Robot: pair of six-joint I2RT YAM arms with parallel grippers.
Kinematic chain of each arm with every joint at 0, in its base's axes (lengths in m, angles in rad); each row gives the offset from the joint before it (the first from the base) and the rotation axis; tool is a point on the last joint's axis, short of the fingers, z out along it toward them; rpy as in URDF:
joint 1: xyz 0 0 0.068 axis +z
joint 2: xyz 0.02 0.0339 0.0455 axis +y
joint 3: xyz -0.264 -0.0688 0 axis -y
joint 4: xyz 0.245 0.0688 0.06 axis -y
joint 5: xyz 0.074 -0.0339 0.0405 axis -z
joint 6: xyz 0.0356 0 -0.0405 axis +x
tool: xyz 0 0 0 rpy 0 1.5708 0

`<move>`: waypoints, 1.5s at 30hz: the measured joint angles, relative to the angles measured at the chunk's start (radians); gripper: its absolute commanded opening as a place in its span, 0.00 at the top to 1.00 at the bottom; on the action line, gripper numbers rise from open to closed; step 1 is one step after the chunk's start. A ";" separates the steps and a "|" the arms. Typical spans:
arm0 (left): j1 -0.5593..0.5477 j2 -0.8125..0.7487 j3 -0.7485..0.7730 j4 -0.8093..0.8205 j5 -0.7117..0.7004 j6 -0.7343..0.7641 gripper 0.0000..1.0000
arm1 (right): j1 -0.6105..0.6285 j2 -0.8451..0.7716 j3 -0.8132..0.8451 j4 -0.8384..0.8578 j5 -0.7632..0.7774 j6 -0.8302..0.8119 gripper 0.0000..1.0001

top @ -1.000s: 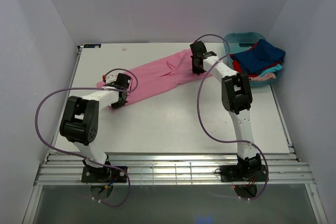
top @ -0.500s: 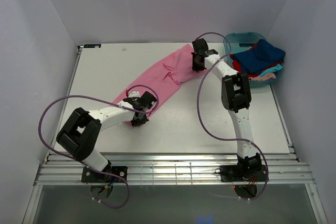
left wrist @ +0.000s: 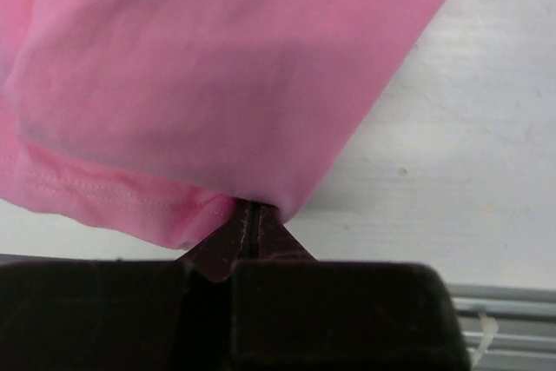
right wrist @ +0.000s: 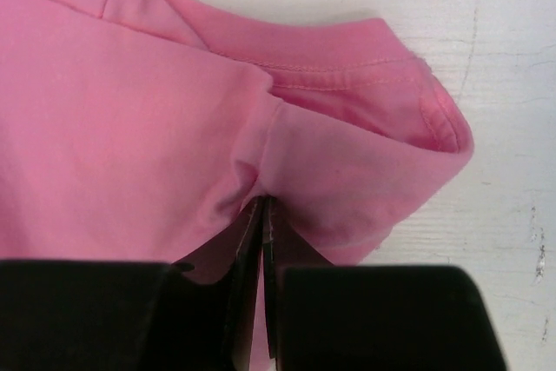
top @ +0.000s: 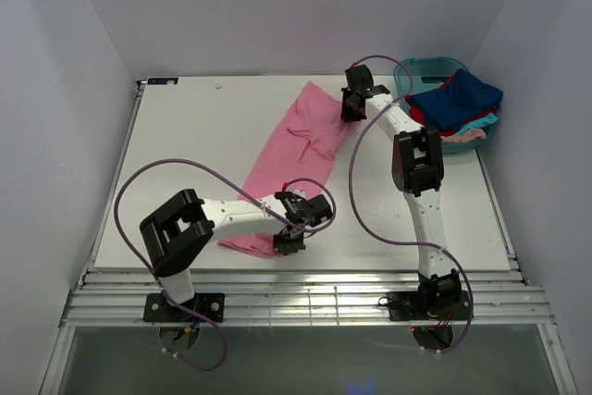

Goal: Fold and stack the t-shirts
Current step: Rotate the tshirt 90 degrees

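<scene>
On the table [top: 185, 136] one t-shirt [top: 294, 150] lies as a long strip, slanting from the near edge at the middle towards the far right. The left gripper [top: 288, 241] is at its near end, the right gripper [top: 350, 108] at its far end. Beside that far end, in the far right corner, stands a tub [top: 421, 67]. In the tub lies a heap of t-shirts [top: 458, 99].

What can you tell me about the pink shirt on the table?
The pink t-shirt is soft, plain cloth with stitched hems. It lies stretched out in a long, creased strip that slants across the white table, from the far middle toward the near edge. The left claw is shut on its near end. The right claw is shut on its far end, where the cloth bunches into folds.
</scene>
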 measured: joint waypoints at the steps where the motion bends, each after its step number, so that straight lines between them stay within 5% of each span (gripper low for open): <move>1: -0.017 0.018 0.023 -0.017 0.020 0.005 1.00 | -0.003 0.003 0.003 0.004 -0.008 0.005 0.90; 20: -0.116 0.204 0.300 -0.112 0.189 0.155 1.00 | -0.114 0.042 -0.027 0.214 -0.486 0.056 0.70; 30: -0.127 0.239 0.527 0.053 0.064 0.193 0.87 | -0.122 -0.442 -0.522 0.404 -0.414 -0.018 0.62; 34: -0.126 0.237 0.542 0.076 0.020 0.215 0.91 | -0.105 -0.613 -0.573 0.445 -0.358 -0.053 0.65; 35: -0.126 0.235 0.541 0.074 0.011 0.215 0.96 | -0.095 -0.649 -0.586 0.447 -0.344 -0.063 0.69; 36: -0.126 0.230 0.536 0.072 0.000 0.210 1.00 | -0.089 -0.666 -0.597 0.447 -0.333 -0.071 0.89; 37: -0.126 0.221 0.527 0.069 -0.014 0.206 1.00 | -0.081 -0.683 -0.612 0.447 -0.322 -0.080 0.92; 45: -0.126 0.030 0.301 0.010 -0.170 0.147 1.00 | 0.029 -0.651 -0.705 0.315 -0.220 -0.129 0.92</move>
